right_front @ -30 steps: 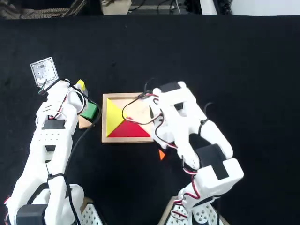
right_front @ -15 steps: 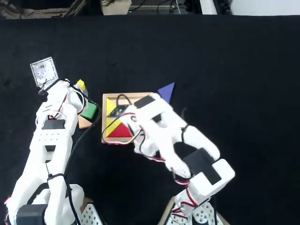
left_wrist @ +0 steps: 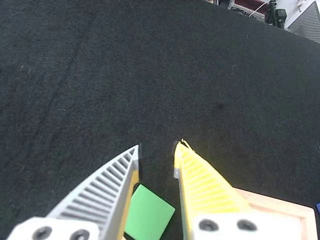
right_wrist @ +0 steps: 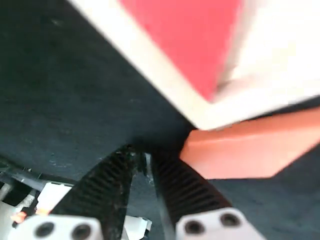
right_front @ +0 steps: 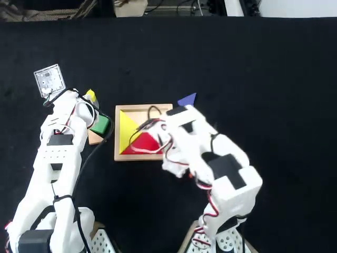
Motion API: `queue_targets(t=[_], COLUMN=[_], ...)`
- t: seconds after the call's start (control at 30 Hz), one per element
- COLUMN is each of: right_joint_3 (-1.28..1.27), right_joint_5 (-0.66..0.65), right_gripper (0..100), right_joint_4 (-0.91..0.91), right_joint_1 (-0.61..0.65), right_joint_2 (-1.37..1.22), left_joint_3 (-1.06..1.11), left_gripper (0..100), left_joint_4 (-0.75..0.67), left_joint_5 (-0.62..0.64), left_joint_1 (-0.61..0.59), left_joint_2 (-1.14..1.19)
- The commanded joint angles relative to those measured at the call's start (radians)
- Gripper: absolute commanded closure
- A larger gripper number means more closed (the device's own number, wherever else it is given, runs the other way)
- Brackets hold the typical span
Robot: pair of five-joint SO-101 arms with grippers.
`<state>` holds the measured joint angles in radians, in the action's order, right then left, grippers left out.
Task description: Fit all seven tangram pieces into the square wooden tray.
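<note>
The square wooden tray lies mid-table with a yellow triangle and a red triangle in it. My right arm covers the tray's right part. In the right wrist view my right gripper is shut on nothing, low over the black cloth just outside the tray's corner. An orange piece lies right beside its fingers. A blue triangle rests beyond the tray's far right corner. My left gripper stands open left of the tray, with a green square under its fingers.
A white square tag is fixed to my left gripper. A small tan piece pokes out beside the green square. Black cloth stretches open to the right and toward the back of the table.
My right arm swung left across the tray, then came back right and lower over its near right corner. The blue triangle came into view and the orange piece went under the arm. The left arm kept still.
</note>
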<state>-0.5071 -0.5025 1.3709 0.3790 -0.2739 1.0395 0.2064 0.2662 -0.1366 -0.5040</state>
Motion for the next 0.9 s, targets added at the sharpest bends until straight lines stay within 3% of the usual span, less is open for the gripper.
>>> queue_targets(t=[0.0,0.17,0.3,0.57,0.73,0.87], right_joint_3=[0.059,0.099,0.145,0.124,-0.188,-0.512], right_joint_5=[-0.054,-0.075,-0.075,-0.032,0.207,0.222], right_gripper=[98.8,98.8,98.8,98.8,98.8,98.6], right_joint_4=[-0.008,-0.002,0.115,0.144,-0.173,-0.443], right_joint_1=[-0.107,-0.135,-0.101,-0.227,-0.221,-0.166], right_joint_2=[-0.002,-0.002,0.024,0.403,0.702,0.895], left_joint_3=[-0.016,-0.018,-0.018,-0.018,-0.018,-0.018], left_gripper=[87,87,87,87,87,87], left_joint_4=[-0.026,-0.026,-0.026,-0.028,-0.028,-0.028], left_joint_5=[-0.006,-0.006,-0.006,-0.006,-0.006,-0.006], left_joint_1=[-0.013,-0.013,-0.013,-0.013,-0.013,-0.013], left_joint_2=[-0.029,-0.029,-0.028,-0.028,-0.028,-0.028])
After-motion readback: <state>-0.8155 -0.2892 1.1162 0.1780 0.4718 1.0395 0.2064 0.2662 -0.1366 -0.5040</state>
